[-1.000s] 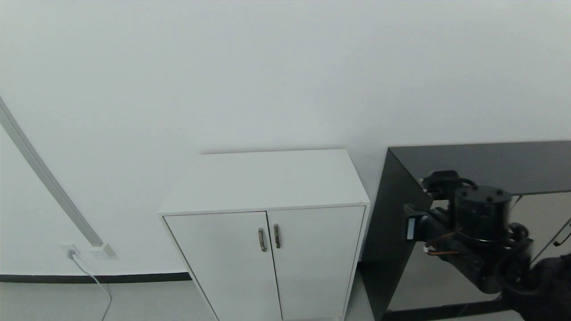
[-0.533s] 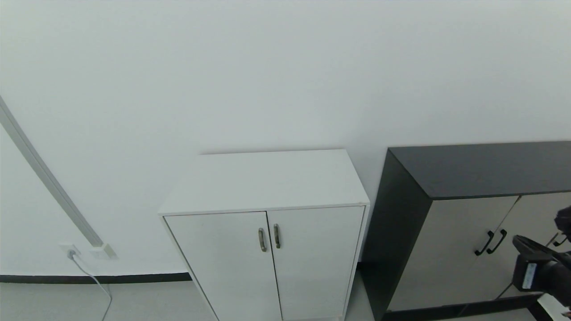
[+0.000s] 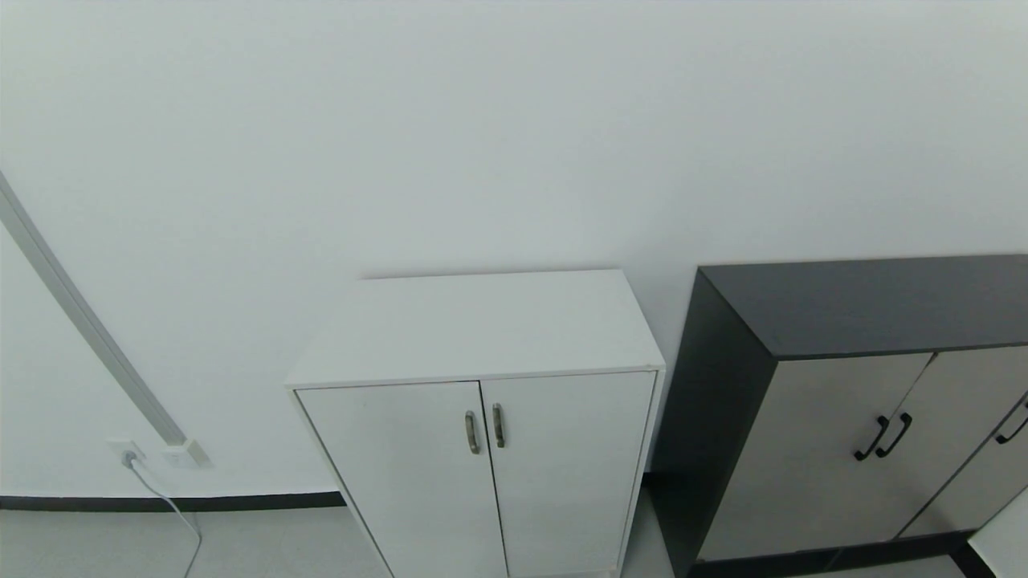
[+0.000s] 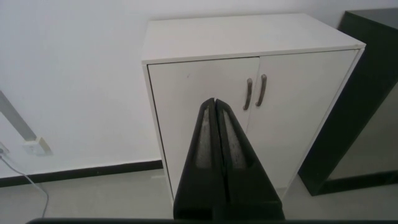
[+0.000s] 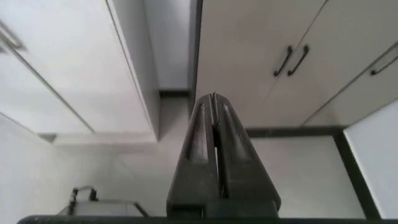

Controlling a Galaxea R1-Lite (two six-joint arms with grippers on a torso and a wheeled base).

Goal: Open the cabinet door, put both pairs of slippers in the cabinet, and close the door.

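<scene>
The right arm had moved sideways clear of the dark cabinet [image 3: 803, 457]. The white cabinet [image 3: 482, 337] stood against the wall [image 3: 482, 144], doors [image 3: 401, 474] shut, its upright handles [image 3: 471, 431] paired at the centre seam. The left gripper [image 4: 215, 107], jaws together, faced them from well apart; the right gripper [image 5: 213, 102], likewise closed, pointed floorward. Left gripper judged nearer.

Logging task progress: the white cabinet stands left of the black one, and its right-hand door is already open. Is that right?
Not quite. Both doors of the white cabinet are shut, with their handles side by side at the middle seam, as the head view shows. It does stand left of the black cabinet.
</scene>
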